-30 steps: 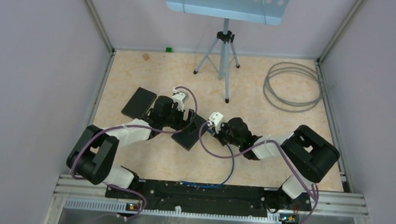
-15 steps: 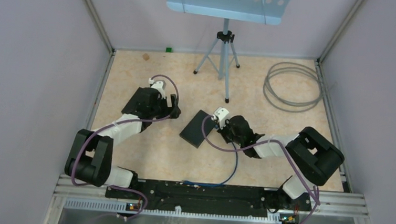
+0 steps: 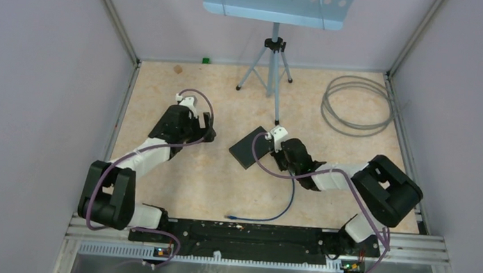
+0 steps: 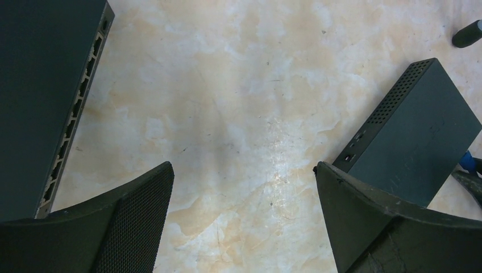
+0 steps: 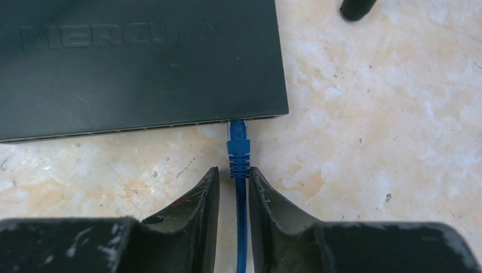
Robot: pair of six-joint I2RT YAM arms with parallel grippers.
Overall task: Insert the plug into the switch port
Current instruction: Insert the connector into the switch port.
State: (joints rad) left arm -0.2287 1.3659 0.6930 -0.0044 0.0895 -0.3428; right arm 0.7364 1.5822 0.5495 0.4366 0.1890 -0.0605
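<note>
Blue cable [image 5: 241, 233] runs up between the fingers of the right hand [image 5: 233, 173], which is opening around it just behind the ribbed boot of the plug [image 5: 238, 147]. Gripping so close to the tip looks deliberate, since the cord would be too floppy to steer from further back. The plug's nose is already inside a port at the right end of the black Mercury switch [image 5: 142, 62], though I can't tell whether its clip has latched. I'd say one last straight push may be needed. The switch lies flat on the marbled worktop [image 3: 210, 186] with nothing bracing it, so it might slide under pressure. The left hand [image 4: 243, 166] hangs spread wide and empty over bare worktop beside a second switch [image 4: 40, 85], well clear of the work and out of the right arm's way.
</note>
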